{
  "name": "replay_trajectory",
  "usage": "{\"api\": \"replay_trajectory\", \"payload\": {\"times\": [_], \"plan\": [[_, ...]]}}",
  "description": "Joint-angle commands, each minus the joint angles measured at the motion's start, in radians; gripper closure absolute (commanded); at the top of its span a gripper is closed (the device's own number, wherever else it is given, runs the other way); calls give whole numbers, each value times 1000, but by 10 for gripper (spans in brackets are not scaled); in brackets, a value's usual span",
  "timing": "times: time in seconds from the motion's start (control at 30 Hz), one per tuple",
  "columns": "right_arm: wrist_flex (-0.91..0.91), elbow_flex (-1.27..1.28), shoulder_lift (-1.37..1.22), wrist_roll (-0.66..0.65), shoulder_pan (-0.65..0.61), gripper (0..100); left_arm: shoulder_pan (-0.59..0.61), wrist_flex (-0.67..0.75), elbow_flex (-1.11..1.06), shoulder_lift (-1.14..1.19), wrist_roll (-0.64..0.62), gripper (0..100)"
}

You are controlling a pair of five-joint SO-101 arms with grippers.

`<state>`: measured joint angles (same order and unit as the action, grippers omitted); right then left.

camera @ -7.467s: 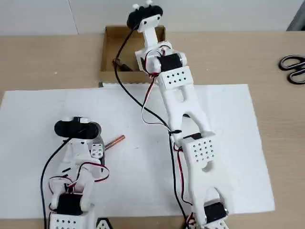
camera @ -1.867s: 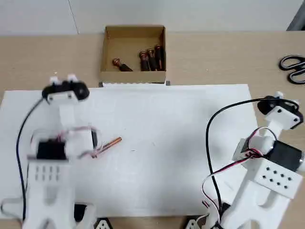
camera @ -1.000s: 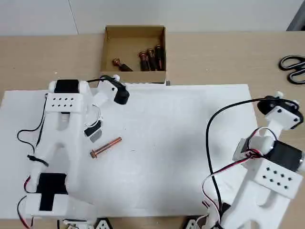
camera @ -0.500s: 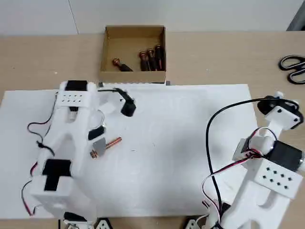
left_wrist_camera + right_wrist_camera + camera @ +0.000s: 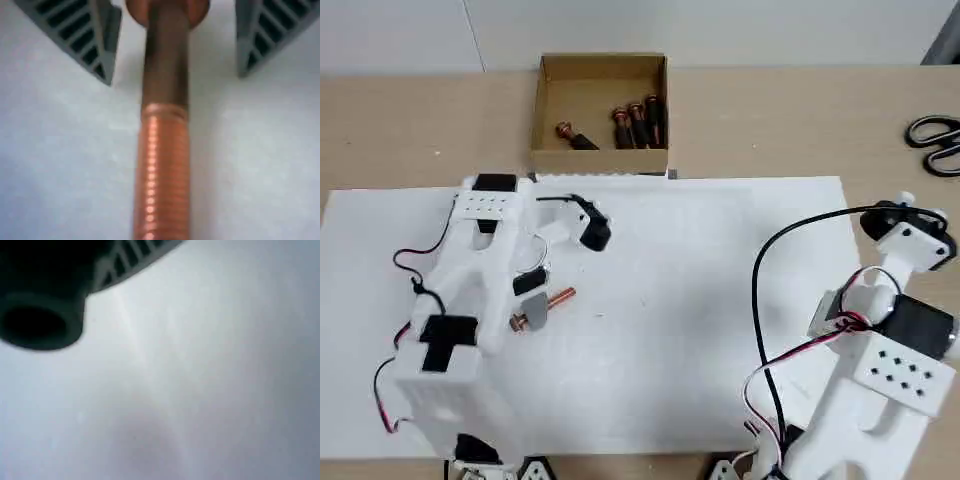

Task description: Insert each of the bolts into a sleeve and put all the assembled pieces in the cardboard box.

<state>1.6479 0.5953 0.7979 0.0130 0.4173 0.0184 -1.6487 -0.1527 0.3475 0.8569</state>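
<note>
The wooden surface (image 5: 800,120) is carrying everything, and a white paper sheet (image 5: 700,330) is covering most of its near part. The left arm (image 5: 470,310) is standing on the left side of the sheet and leaning down over it. The left jaws are hanging low just above the paper, apart, and straddling the head end of the loose bolt (image 5: 162,150) without visibly touching it: one ribbed grey pad is sitting on each side, with a strip of white paper showing between each pad and the metal. The right arm (image 5: 885,350) is sitting folded at the near right corner of the sheet, well apart from the bolt and the box. The right jaws are hanging close over bare white paper, and I cannot tell whether they are apart or together. The cardboard box (image 5: 535,110) is resting on the bare wood just beyond the far edge of the sheet, open at the top. A pair of scissors (image 5: 935,132) is lying at the right edge of the surface. Inside the box, three copper-coloured pieces (image 5: 638,122) are lying side by side towards its right wall, and a fourth piece (image 5: 575,137) is lying apart from them, nearer the left. The loose bolt is lying flat on the sheet beside the left arm, its threaded end pointing away from the jaws.
</note>
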Motion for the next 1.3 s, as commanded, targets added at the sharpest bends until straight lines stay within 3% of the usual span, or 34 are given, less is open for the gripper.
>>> {"api": "replay_trajectory", "payload": {"times": [0.0,0.17,0.3,0.5,0.67,0.87,0.97,1.27], "plan": [[-18,-6,22,9,12,995,-3,20,33,48,15,871],[-18,-6,22,9,12,995,0,23,87,66,12,986],[-18,-6,22,9,12,995,-2,-61,196,52,-23,994],[-18,-6,22,9,12,995,-3,-103,371,-34,-281,994],[-18,-6,22,9,12,995,-2,-103,387,-127,-572,994],[-18,-6,22,9,12,995,6,-74,390,-215,-793,994],[-16,-6,22,9,12,995,3,-35,386,-269,-1031,994],[-16,-6,22,8,12,995,77,-31,378,-258,-2041,994]]}}
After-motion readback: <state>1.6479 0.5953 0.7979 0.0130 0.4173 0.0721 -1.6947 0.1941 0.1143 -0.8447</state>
